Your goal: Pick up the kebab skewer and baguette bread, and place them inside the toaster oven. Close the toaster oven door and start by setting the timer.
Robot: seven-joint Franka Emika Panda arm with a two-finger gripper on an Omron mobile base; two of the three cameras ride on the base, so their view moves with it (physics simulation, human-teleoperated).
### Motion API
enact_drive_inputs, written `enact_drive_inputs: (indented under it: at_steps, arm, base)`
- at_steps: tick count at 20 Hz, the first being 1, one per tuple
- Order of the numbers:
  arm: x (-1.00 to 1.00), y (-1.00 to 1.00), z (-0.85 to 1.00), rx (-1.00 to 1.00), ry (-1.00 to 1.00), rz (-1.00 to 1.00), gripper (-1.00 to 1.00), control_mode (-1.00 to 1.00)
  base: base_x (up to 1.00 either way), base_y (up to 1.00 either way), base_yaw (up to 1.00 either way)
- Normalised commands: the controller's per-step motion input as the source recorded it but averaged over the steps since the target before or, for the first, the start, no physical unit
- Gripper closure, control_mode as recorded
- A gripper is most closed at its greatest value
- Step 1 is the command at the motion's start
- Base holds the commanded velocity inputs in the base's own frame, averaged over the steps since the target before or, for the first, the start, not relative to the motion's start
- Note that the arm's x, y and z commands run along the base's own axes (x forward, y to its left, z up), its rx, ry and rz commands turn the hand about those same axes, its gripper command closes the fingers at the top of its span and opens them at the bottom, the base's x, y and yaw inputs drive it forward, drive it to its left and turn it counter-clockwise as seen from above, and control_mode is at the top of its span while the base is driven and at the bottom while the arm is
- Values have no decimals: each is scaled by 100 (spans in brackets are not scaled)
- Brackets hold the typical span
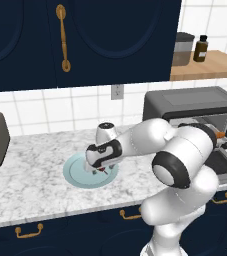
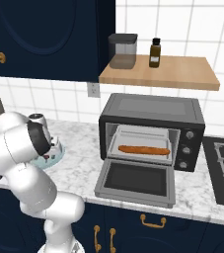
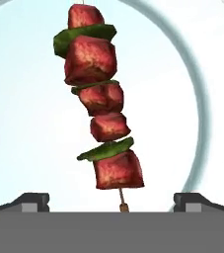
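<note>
The baguette bread (image 2: 144,149) already lies inside the toaster oven (image 2: 153,111); we now hover our claw (image 3: 111,200), wide open, over the kebab skewer (image 3: 100,101) on the plate (image 1: 74,172); next we must descend and close.

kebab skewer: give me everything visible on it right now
The kebab skewer is a thin stick threaded with five red-brown meat chunks and green pepper slices between some. It lies flat on the pale blue plate, its bare stick end pointing toward the open gripper, whose fingertips stand wide on either side. Nothing grips it.
</note>
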Motion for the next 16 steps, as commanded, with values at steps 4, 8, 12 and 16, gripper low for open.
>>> enact_drive_inputs:
  at_steps: [4, 8, 12, 16]
  arm:
    - [27, 10, -15, 0, 0, 0, -100, -100]
    - [22, 4, -14, 0, 0, 0, -100, -100]
    - [9, 1, -11, 0, 0, 0, -100, -100]
    - [-2, 0, -7, 0, 0, 0, 100, -100]
  base:
    - [0, 0, 0]
    - [0, 0, 0]
    - [0, 0, 0]
    - [0, 0, 0]
